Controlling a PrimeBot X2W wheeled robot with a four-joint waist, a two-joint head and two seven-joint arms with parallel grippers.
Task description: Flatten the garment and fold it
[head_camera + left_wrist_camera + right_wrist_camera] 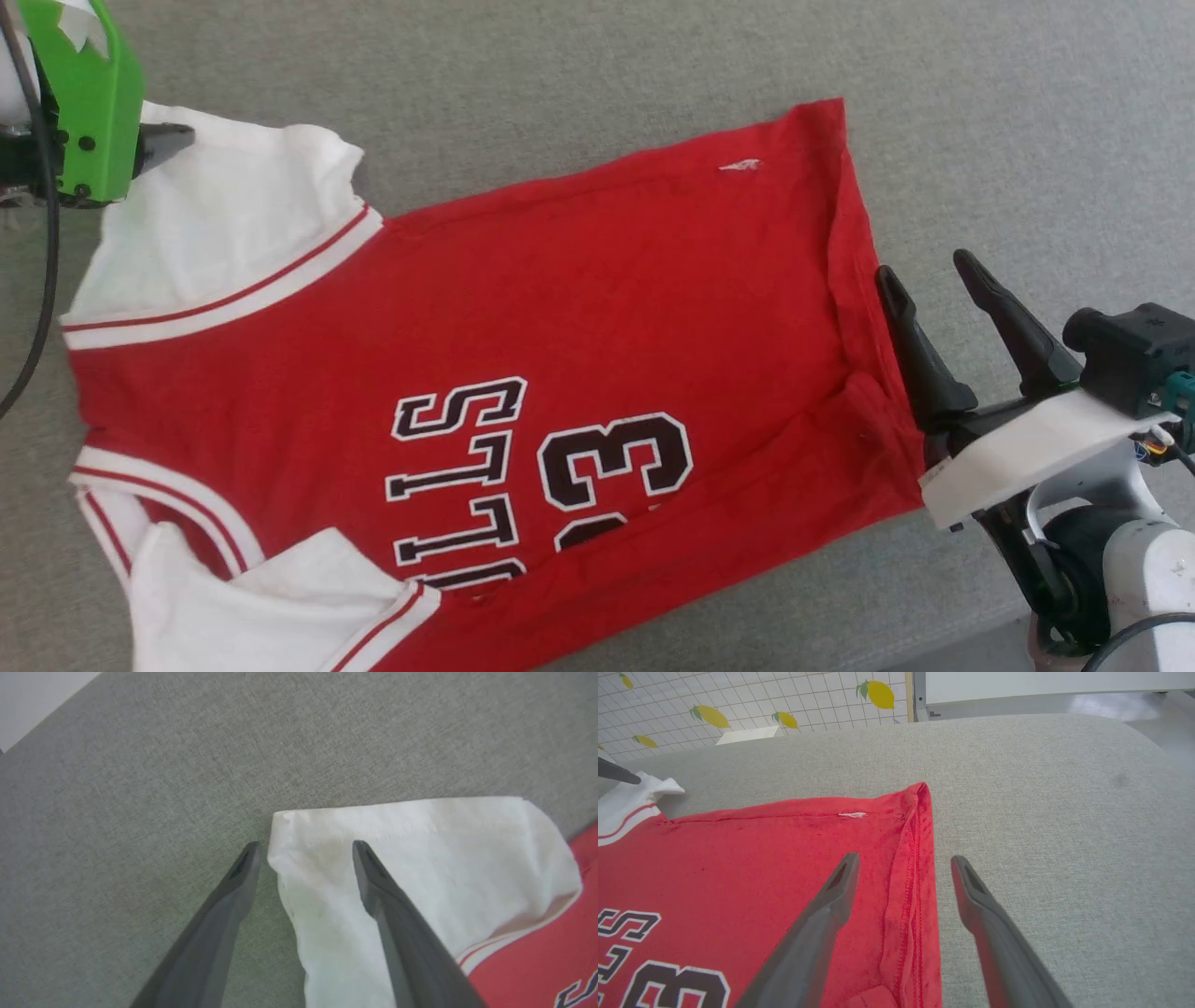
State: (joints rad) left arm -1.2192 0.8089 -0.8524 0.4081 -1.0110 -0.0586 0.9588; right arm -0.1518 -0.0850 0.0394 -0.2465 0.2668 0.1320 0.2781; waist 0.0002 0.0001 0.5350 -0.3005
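Observation:
The garment lies front up and mostly flat on the grey cloth surface, collar and white sleeves to the left, hem to the right. My left gripper is open over the corner of the far white sleeve; one finger is above the sleeve, the other above bare grey cloth. In the head view its green mount sits at the upper left by that sleeve. My right gripper is open at the hem, straddling the hem edge with nothing held. The near sleeve lies rumpled.
The grey padded surface extends beyond the garment on the far and right sides. Its front edge runs by my right arm's base. A lemon-patterned tiled wall stands past the far edge.

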